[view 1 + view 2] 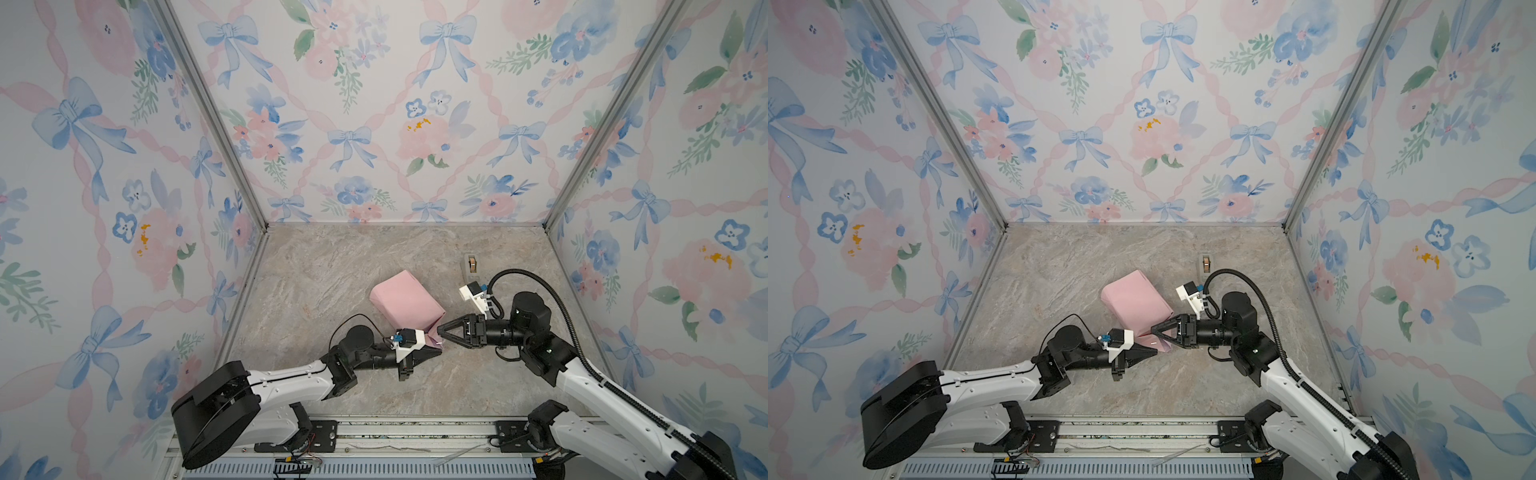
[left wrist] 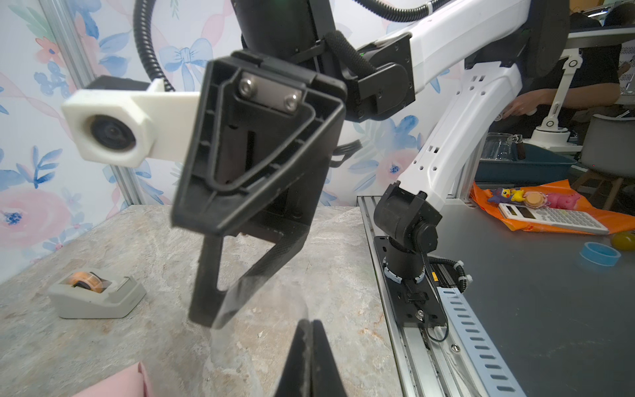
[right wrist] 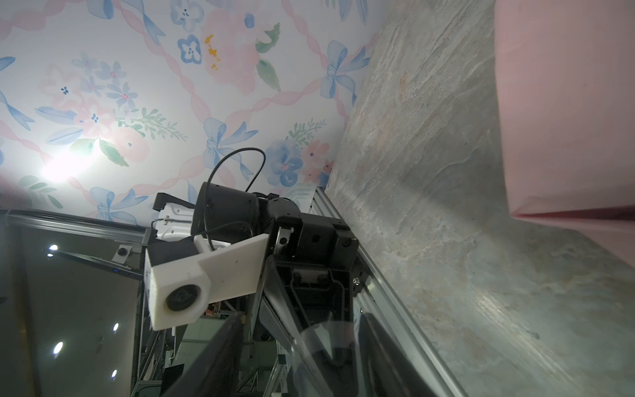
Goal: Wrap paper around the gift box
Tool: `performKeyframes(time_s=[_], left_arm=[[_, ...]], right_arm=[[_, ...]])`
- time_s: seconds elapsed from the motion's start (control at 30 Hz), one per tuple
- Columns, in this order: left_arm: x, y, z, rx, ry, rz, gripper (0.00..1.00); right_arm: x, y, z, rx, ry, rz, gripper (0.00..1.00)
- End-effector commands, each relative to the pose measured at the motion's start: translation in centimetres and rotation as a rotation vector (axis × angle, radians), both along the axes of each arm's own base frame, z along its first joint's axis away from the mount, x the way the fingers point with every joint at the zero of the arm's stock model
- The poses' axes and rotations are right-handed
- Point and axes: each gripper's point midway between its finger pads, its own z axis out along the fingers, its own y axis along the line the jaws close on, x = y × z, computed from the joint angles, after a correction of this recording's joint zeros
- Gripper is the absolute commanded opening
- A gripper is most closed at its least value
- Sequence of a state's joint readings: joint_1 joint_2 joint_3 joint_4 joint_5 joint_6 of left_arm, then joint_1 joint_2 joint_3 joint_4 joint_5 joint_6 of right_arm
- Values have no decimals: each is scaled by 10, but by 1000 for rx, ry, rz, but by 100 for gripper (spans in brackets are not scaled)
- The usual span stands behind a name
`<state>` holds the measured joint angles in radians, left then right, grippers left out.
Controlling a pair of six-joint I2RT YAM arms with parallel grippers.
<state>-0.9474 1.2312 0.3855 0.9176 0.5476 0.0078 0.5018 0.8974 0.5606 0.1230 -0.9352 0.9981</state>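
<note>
Top views both showed the paper [image 1: 405, 301] folded around the gift box, hidden inside, on the surface [image 1: 332, 270] near the tape dispenser [image 1: 471, 264]. At the wrapped end far from the dispenser, the left pincer [image 1: 438, 352] was pressed together beside a loose flap [image 1: 435, 337]; the right pincer [image 1: 441, 327] stood spread. I judged the end was being closed: next, the flap needed flattening and taping.

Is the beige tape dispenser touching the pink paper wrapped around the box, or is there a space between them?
Apart. Both top views show a strip of bare table between the tape dispenser and the paper.
</note>
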Motion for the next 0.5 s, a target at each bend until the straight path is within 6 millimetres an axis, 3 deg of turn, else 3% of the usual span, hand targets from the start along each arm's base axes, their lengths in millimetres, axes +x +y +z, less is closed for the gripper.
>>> performKeyframes(time_s=[0.0,0.27,0.47], left_arm=[[5,0,11,-18,-40,11,0],[9,-2,10,-10,-38,26,0],[9,-4,8,-7,-33,17,0]], right_arm=[[-7,-10,-16,-72,48,-1,63],[-22,-13,-20,-76,108,28,70],[-30,4,0,-7,84,80,70]])
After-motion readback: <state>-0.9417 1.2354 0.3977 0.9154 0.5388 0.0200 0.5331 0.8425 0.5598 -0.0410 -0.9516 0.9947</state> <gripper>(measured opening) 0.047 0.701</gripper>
